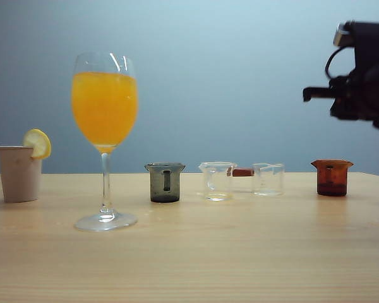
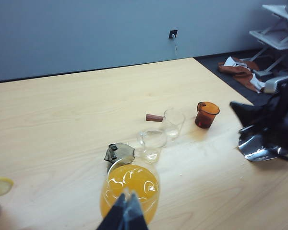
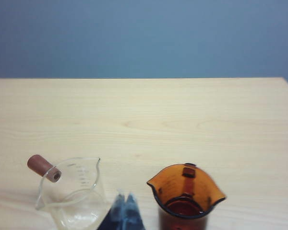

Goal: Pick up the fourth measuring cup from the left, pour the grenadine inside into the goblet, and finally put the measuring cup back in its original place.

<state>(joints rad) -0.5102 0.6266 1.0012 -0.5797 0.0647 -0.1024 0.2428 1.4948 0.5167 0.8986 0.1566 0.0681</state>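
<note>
Standing untouched at the row's right end on the table [image 1: 189, 265]: amber measuring cup [image 1: 332, 177], grenadine [image 3: 183, 207] pooling inside. Hovering above it, right gripper [image 3: 124, 201], fingers pressed together, holding nothing. Hanging over the juice-filled goblet [image 1: 105, 139], left gripper [image 2: 126, 200], likewise closed, empty.

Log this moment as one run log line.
phase: approach | right gripper: shut, above amber cup | left gripper: shut, over goblet

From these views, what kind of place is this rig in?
Probably a lab or test room staged as a drinks bench: a bare wooden table against a plain blue-grey wall, a goblet of orange juice, and a metal rack with clutter on the floor beyond.
</note>
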